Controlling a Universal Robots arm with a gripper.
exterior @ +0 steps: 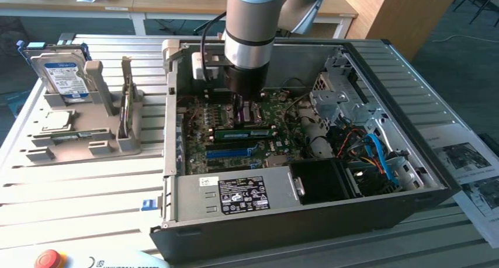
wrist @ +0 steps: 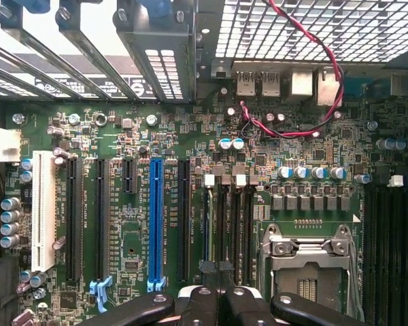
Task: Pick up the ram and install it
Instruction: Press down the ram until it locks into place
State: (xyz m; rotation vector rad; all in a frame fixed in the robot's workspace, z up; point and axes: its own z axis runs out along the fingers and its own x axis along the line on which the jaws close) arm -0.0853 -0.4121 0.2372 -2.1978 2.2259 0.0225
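The hand (wrist: 217, 299), clenched, hovers low over the motherboard (wrist: 190, 204). Beyond it, the ram (exterior: 243, 129) lies in a slot beside the arm (exterior: 249, 28); it looks light, stiff and fragile, best gripped by its long edges.

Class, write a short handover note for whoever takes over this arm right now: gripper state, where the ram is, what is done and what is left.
Gripper: shut, low inside the open computer case, over the motherboard.
Ram: on edge in a slot beside the gripper, parallel to the blue slot and apart from it. The fingers do not pinch it.
Done: ram brought to the motherboard.
Left: full seating is not confirmed.
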